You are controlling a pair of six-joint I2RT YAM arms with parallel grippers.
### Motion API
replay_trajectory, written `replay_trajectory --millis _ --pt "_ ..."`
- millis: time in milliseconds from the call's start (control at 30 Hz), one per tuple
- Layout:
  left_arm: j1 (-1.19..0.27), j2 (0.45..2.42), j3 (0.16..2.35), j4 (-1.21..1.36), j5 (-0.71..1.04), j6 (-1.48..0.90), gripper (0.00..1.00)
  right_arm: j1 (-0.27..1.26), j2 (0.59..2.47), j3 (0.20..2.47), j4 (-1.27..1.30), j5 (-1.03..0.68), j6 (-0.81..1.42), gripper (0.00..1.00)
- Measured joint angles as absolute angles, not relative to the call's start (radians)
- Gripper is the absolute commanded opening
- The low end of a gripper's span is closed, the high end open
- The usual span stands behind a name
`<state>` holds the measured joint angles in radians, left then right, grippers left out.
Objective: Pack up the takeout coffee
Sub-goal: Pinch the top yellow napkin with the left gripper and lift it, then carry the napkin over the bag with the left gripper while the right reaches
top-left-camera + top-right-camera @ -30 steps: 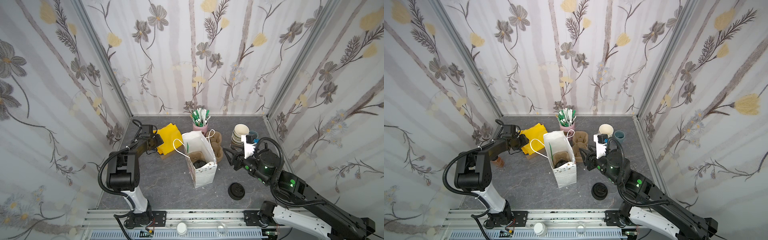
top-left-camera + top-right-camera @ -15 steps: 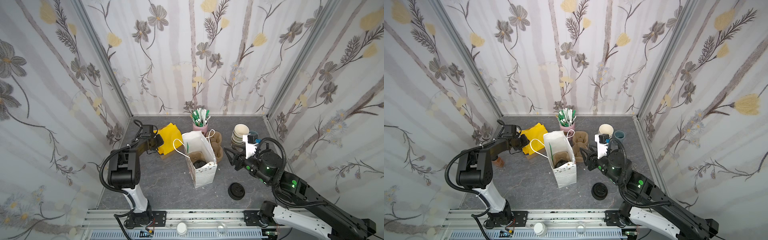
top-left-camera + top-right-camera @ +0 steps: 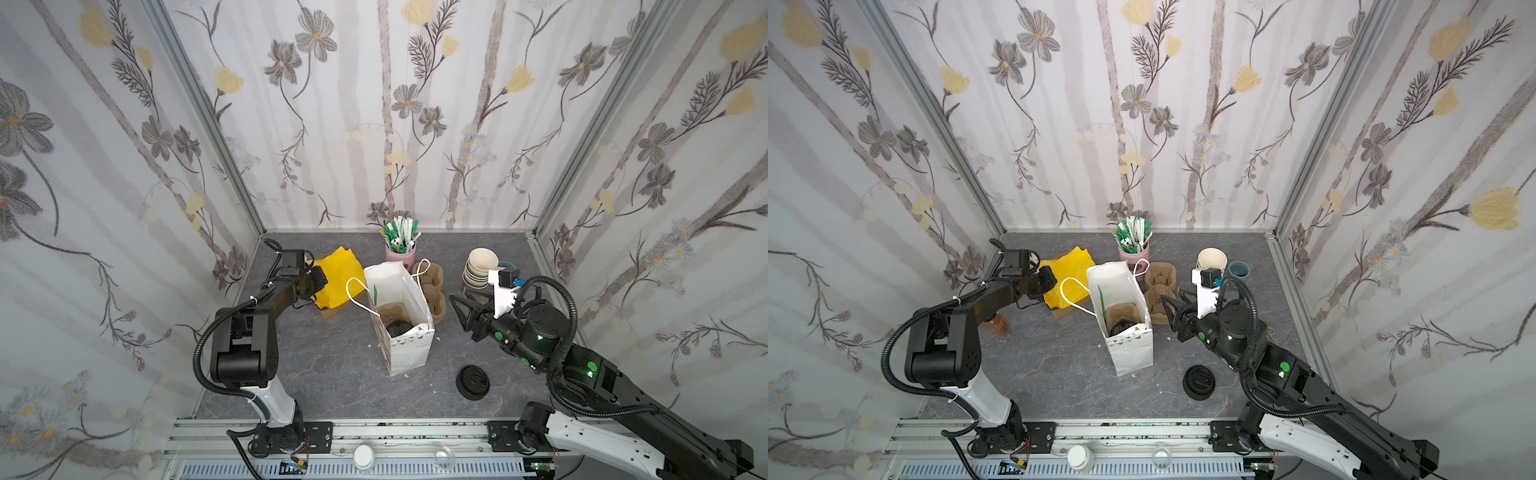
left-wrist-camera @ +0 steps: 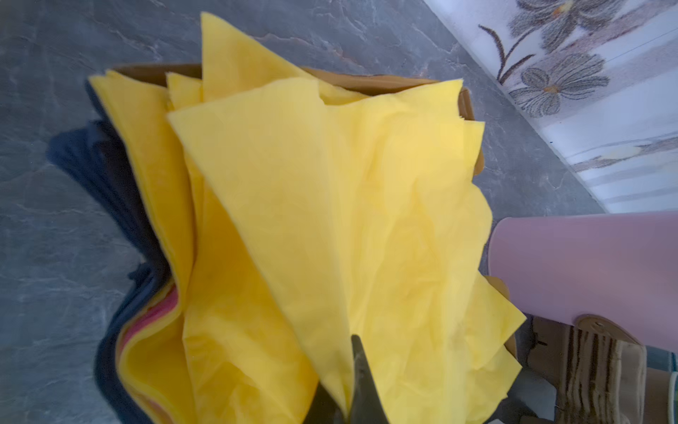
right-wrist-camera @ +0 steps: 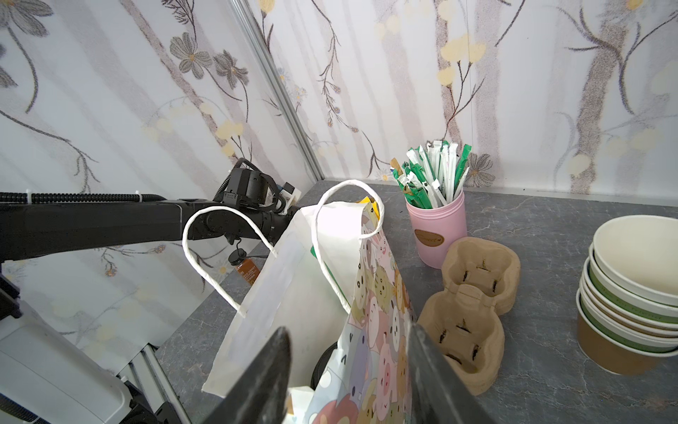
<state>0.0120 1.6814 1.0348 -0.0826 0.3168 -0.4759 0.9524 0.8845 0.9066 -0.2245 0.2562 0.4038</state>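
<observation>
Grey slate tabletop: left gripper (image 4: 354, 389) has just pinched shut on yellow tissue sheet (image 4: 330, 220), lower centre of wrist view. Right gripper (image 5: 346, 328) half-open, empty, beside paper bag (image 3: 409, 351). Takeout coffee (image 3: 398, 328) apparently already bagged, so padding likely next.

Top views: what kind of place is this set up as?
Probably a mock café takeout counter inside a wallpapered robot cell: an open white paper carrier bag, moulded brown pulp cup trays beside it, and a pink tub of wrapped straws or stirrers.
</observation>
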Motion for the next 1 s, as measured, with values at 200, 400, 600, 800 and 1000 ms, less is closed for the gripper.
replay_trajectory --millis 200,400,600,800,1000 --pt "0.012 1.543 0.993 -0.001 0.348 -0.483 0.0 0.952 0.886 0.916 -0.226 0.256 0.404 0.52" --pt "0.015 1.42 0.953 0.08 0.409 -0.497 0.0 0.952 0.894 0.927 -0.234 0.256 0.403 0.53" --pt "0.027 1.253 0.869 0.234 0.493 -0.552 0.0 0.952 0.896 0.97 -0.273 0.261 0.398 0.53" --pt "0.027 1.036 0.823 0.315 0.573 -0.577 0.0 0.952 0.913 1.041 -0.313 0.274 0.332 0.46" --pt "0.028 0.762 0.734 0.329 0.647 -0.581 0.0 1.013 1.066 1.209 -0.324 0.183 0.159 0.54"
